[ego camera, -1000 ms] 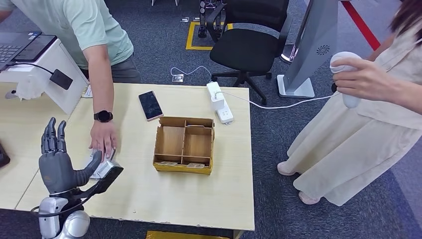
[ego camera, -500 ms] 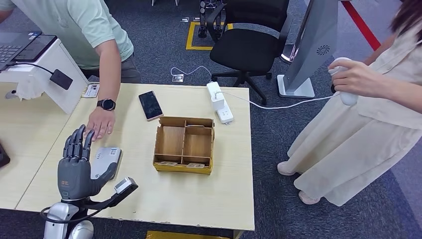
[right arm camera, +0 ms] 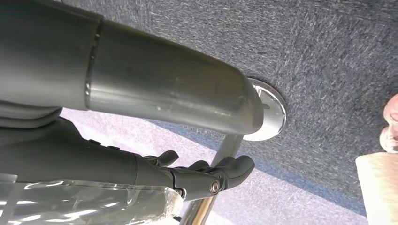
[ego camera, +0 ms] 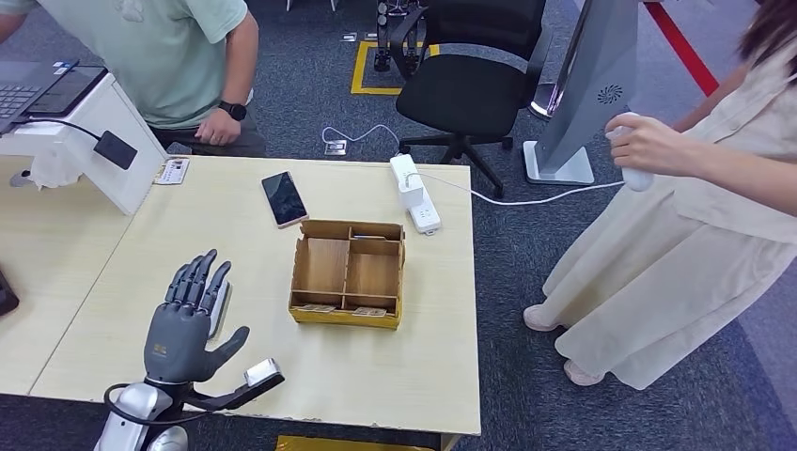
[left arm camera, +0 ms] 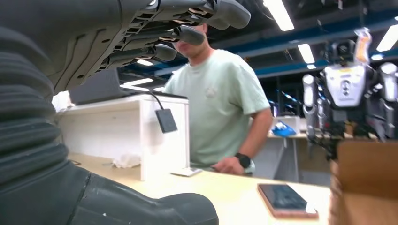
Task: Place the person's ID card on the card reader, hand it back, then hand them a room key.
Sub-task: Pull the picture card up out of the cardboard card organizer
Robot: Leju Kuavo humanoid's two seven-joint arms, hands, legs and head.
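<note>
Our left hand (ego camera: 185,324) hovers low over the bench (ego camera: 376,376), on the side of the cardboard organiser (ego camera: 348,272) away from the woman in the cream dress (ego camera: 677,244). Its fingers (ego camera: 193,282) are released and fanned out, grasping nothing. We judge the palm is spread flat like this so it can come down on a thin card rather than pinch a bulky thing.

Under the fingers lies the grey card reader (ego camera: 223,303), showing as a pale sliver on the side facing the organiser. The hand hides the reader's top, so we cannot tell whether the ID card lies on it. That makes this the pick-up or hand-back stage, in our judgement.

The organiser sits mid-bench within our reach, and its front slots hold what look like room key cards (ego camera: 318,307), kept ready for the last step. A phone (ego camera: 283,198) lies beyond the organiser, toward the person in the green shirt (ego camera: 141,56), who stands back from the bench with an arm withdrawn.

Our right hand (right arm camera: 202,174) hangs over the carpet, idle, well clear of the organiser. Its fingers are loose and open, not clenched.
</note>
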